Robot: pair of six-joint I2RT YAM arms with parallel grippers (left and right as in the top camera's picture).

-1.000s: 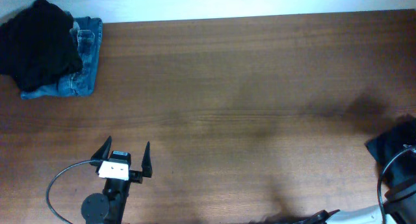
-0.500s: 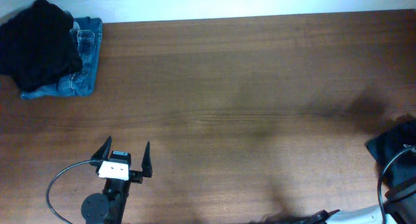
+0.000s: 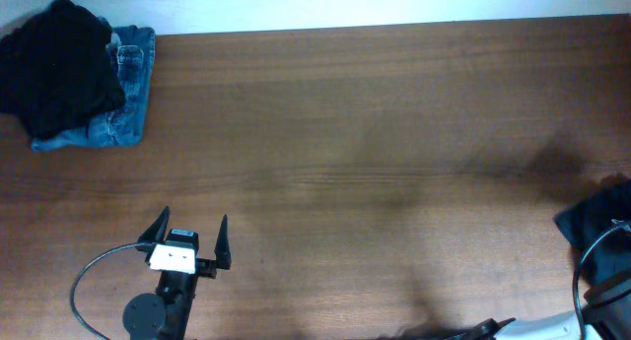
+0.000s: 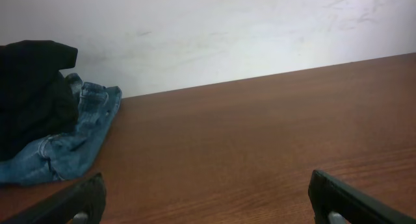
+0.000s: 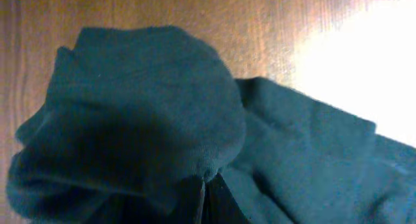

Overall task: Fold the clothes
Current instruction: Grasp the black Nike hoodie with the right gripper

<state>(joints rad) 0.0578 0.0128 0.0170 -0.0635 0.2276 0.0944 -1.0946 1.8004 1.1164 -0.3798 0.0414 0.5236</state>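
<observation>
The clothes, a very dark blackish-green T-shirt (image 5: 149, 94), lie bunched on the wooden table. From overhead only a dark corner of the T-shirt (image 3: 595, 220) shows, at the right edge. My right gripper (image 5: 205, 185) is shut on a pinched fold of this cloth, its fingers pressed together under the bulge. My left gripper (image 3: 187, 239) sits near the front left, far from the shirt. In the left wrist view the left gripper (image 4: 208, 201) stands wide open over bare wood with nothing between its fingers.
A black garment heap (image 3: 54, 64) rests on folded blue denim jeans (image 3: 126, 108) at the far left corner; both the heap (image 4: 29, 94) and the jeans (image 4: 71, 146) show in the left wrist view. A white wall (image 4: 227, 29) runs behind the table edge.
My right gripper has closed on the cloth. Nothing has moved in the overhead view, and the left arm has stayed still.
</observation>
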